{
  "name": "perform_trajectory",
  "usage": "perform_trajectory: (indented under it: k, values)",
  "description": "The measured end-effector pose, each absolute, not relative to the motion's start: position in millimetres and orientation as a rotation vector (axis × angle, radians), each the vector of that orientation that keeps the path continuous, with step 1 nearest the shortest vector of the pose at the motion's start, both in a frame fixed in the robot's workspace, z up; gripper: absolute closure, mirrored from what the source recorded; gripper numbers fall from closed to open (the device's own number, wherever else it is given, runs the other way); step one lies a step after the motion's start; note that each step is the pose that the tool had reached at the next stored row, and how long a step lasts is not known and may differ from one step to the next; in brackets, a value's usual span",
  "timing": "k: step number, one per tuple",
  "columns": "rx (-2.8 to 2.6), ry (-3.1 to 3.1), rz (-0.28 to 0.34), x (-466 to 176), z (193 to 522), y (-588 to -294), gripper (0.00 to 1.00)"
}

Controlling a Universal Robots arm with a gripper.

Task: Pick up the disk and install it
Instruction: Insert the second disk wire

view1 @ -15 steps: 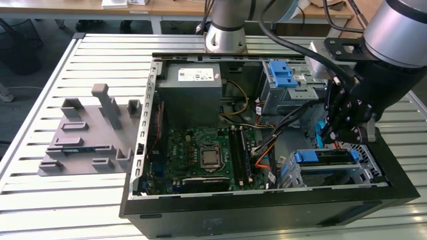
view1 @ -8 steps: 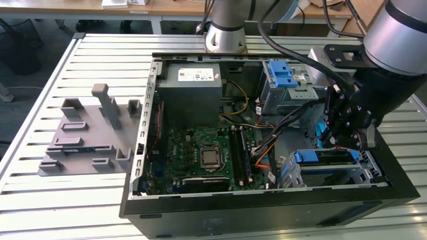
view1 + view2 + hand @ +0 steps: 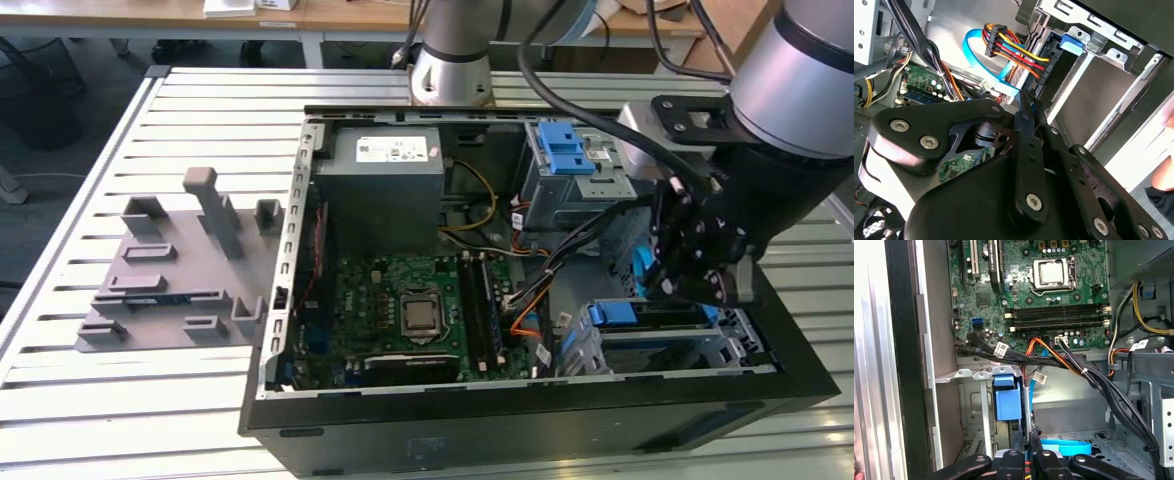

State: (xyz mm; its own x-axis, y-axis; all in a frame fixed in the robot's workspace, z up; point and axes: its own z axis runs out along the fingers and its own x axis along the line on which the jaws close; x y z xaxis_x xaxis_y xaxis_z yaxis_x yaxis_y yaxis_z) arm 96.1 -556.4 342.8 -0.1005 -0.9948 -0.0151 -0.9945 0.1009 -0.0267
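Jaws of the gripper (image 3: 1032, 438) look pressed together with nothing between them. The disk (image 3: 617, 314) appears to sit in the drive bay, at about 4 o'clock from the motherboard (image 3: 416, 310), just beside the fingertips. I judge the install step is under way, and seating calls for a straight, gentle push clear of the cables (image 3: 1081, 371).

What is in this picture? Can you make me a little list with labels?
Place: open computer case on a slatted metal table
Gripper: inside the case, shut, nothing seen between its fingers
Disk: sitting in the drive bay, close by the gripper, blue carrier showing
Motherboard: green, in the middle of the case
Power supply: grey box with a white sticker
Grey fixture tray: on the table, at the exterior view's left of the case
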Motion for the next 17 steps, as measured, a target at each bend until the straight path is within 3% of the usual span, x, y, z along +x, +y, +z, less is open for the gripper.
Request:
perform_trajectory:
  k: [17]
  values:
    - [-2.087, 2.309, -0.015, 98.2, 338.0, -559.9, 0.84]
